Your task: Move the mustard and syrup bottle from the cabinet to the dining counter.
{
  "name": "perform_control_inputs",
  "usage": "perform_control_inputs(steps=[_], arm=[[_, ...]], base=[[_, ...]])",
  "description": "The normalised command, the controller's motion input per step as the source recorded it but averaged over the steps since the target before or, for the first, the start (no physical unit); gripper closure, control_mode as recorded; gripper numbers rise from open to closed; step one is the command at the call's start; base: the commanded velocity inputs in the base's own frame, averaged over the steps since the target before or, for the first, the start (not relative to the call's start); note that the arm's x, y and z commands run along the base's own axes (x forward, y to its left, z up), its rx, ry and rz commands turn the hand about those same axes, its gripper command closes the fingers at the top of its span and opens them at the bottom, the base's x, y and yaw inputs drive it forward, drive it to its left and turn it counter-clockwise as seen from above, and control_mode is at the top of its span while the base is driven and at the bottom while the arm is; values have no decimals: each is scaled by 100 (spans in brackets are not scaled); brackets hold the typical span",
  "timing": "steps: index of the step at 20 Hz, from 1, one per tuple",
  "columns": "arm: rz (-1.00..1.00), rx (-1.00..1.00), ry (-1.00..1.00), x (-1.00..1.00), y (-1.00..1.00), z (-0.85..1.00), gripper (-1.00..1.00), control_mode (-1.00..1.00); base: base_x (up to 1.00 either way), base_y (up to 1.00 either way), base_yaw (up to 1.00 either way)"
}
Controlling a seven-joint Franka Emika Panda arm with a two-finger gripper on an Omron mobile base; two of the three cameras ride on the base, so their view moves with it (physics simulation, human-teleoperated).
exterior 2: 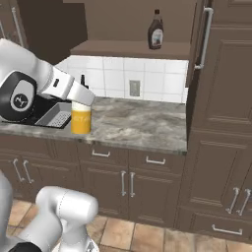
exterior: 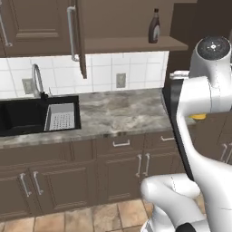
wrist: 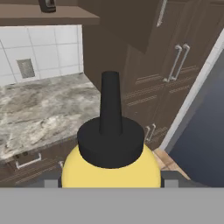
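Note:
My gripper point(exterior 2: 81, 104) is shut on the mustard point(exterior 2: 81, 119), a yellow bottle with a dark pointed nozzle, gripped at its shoulders and hanging upright in front of the sink counter. In the hand view the mustard point(wrist: 110, 164) sits between the gripper point(wrist: 109, 183) jaws. A yellow sliver of the mustard point(exterior: 198, 117) peeks from behind my arm. The syrup bottle point(exterior: 154, 27) point(exterior 2: 156, 30) point(wrist: 47, 5), dark brown with a pale label, stands upright on the shelf of the open cabinet point(exterior: 131, 44) point(exterior 2: 133, 49). The dining counter is out of view.
A marbled counter point(exterior: 122, 113) point(exterior 2: 142, 123) holds a black sink point(exterior: 27, 115) with a tap point(exterior: 37, 79). An open cabinet door point(exterior: 78, 31) juts out above it. Tall dark cabinets point(exterior 2: 221, 123) rise on the right. Low cabinets with silver handles point(exterior: 118, 172) stand below.

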Motion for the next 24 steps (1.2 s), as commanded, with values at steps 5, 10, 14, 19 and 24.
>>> perform_control_inputs(steps=[5,10,14,19,24], arm=[[0,0,0,0,0,0,100,100],[0,0,0,0,0,0,100,100],[0,0,0,0,0,0,100,100],[0,0,0,0,0,0,100,100],[0,0,0,0,0,0,100,100]], base=[[-44,0,45],[-5,0,94],[0,0,95],[0,1,91],[0,1,88]])
